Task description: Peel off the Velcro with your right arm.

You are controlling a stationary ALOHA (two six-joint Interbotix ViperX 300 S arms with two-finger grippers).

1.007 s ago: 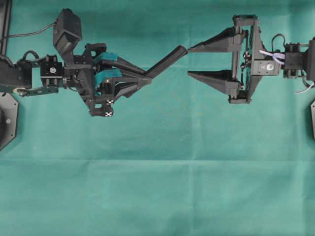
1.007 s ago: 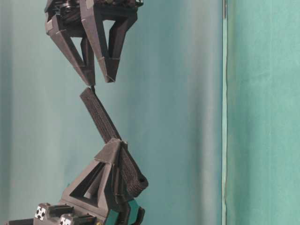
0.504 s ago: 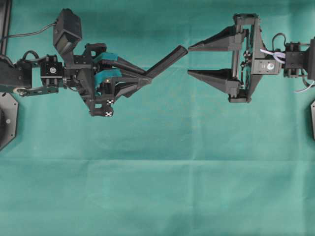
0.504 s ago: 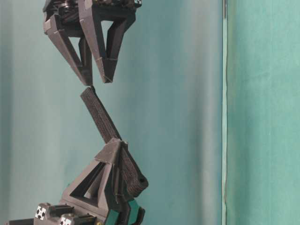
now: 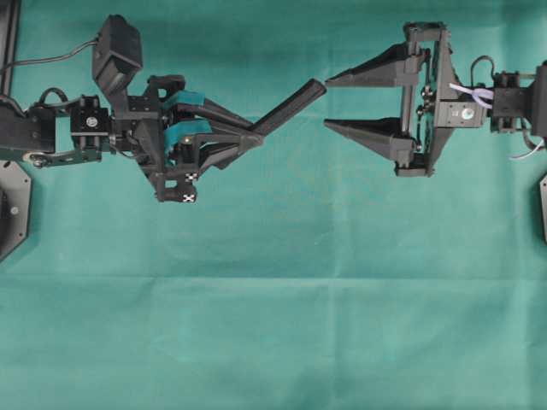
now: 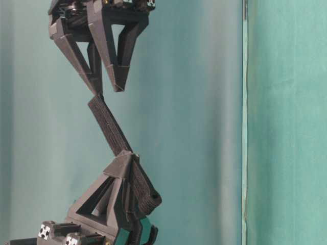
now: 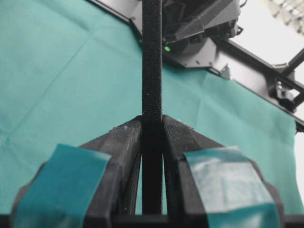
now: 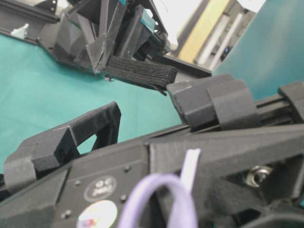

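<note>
At the left of the overhead view the left gripper (image 5: 248,132), the one with teal pads, is closed on the Velcro (image 5: 289,106) and holds it above the green cloth (image 5: 273,325). The left wrist view shows this clearly: the strap stands pinched between the two dark fingers (image 7: 126,142) and goes up to the top of the frame. From this grip the strap points toward the upper right of the overhead view, and its free end is near the centre of the upper part of the frame. To the right of it is the right gripper (image 5: 326,102), with its two pointed fingers spread apart and nothing between them. In my judgement the task is only at its beginning: the strap is presented and held firm, but the right arm (image 5: 479,101) has not taken it yet, so the grasp and the whole peeling are left to do. About the position, in the overhead view the tip of the upper finger is just beside the free end of the strap, and the lower finger is below it, apart. In the right wrist view the strap end (image 8: 142,73) lies just beside one finger block, not clearly inside the jaws. In the table-level view the strap tip (image 6: 97,102) seems to reach one fingertip, but I cannot tell if they really touch.
</note>
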